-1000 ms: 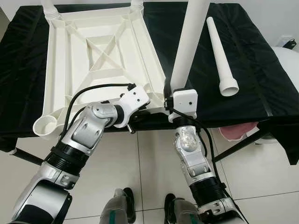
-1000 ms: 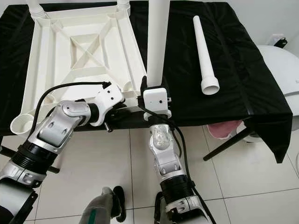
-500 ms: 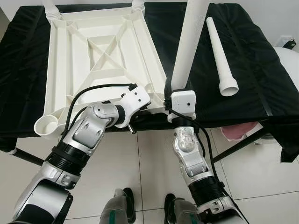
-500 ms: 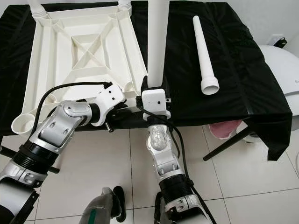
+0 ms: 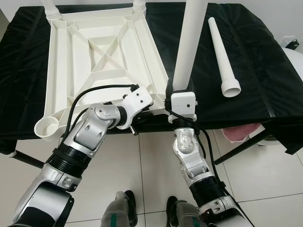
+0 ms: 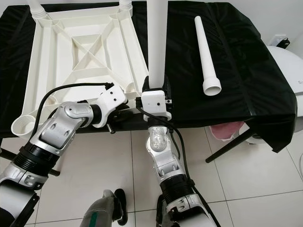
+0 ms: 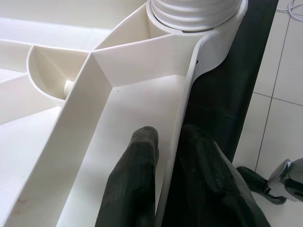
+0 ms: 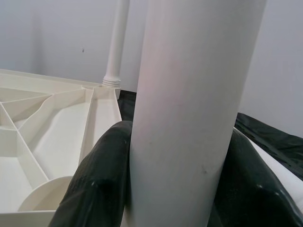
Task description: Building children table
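Compared with a second ago, the held leg [image 5: 188, 45] stands closer to vertical, its upper end leaning less toward the tabletop's right edge, and the right wrist has shifted slightly left toward the corner socket. Its long axis runs nearly straight up from the near right corner of the upturned table top [image 5: 102, 59], and its upper end passes out of view. In the left wrist view its ribbed lower end [image 7: 196, 10] sits in the round corner socket. The right gripper [image 8: 165, 175] is clenched on this leg low down, one black finger [image 8: 97, 177] on each side of the white tube.

That white plastic table top lies ribbed underside up on the left half of the black-draped tabletop [image 5: 265, 71], with its near edge along the tabletop's front edge. Two further legs [image 5: 50, 8] stand at its far corners, and an open round socket [image 5: 46, 127] shows at its near left corner.

The left gripper [image 7: 168, 156] pinches the table top's near rim just beside the held leg, one finger inside the rim wall and one outside it.

A loose leg [image 5: 223, 55] lies flat on the right half of the tabletop, long axis running front to back, its wider ribbed end toward the front edge and its narrow end toward the far edge.
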{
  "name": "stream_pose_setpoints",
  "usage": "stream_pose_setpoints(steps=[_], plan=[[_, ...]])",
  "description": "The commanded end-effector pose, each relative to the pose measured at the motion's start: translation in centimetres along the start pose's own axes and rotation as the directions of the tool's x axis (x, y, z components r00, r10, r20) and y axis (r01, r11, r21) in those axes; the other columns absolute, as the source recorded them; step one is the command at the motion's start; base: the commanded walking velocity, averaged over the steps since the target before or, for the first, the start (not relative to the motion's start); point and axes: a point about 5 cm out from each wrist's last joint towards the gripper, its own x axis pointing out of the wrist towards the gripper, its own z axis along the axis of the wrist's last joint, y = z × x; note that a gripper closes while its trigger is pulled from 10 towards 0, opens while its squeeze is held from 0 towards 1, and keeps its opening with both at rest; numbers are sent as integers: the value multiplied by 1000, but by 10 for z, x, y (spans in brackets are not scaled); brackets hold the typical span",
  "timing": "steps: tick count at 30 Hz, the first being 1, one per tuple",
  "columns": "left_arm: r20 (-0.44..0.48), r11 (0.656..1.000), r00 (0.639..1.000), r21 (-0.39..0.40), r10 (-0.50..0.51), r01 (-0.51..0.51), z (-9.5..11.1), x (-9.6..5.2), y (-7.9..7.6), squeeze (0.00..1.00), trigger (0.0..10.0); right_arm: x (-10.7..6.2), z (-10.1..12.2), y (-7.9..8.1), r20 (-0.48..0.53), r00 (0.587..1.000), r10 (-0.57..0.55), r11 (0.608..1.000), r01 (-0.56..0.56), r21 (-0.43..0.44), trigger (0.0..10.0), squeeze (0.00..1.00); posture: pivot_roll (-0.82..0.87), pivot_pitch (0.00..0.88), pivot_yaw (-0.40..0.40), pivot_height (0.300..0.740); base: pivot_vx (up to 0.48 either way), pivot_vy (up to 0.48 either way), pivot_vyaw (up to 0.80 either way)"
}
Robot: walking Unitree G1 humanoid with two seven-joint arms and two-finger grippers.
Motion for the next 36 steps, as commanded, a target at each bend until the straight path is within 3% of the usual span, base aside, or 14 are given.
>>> stream_pose_setpoints(steps=[1,12,23,36], plan=[[84,996,996,88,17,-24,26,-10,10,0,10000,-15,-39,-22,-224,965,-136,991,132,-31,10000,0,-54,213,-7,740,0,0,0],[86,996,996,89,16,-23,27,-10,11,0,10000,-17,-40,-28,-251,957,-146,987,158,29,10000,0,-59,213,-5,740,0,0,0],[86,996,996,92,13,-21,27,-10,11,0,10000,-19,-49,-42,-289,945,-152,986,164,19,10000,0,-62,214,0,740,0,0,0],[88,996,996,90,13,-21,27,-10,9,0,10000,-25,-57,-42,-311,951,-2,1000,7,14,10000,0,-64,206,-5,740,0,0,0]])
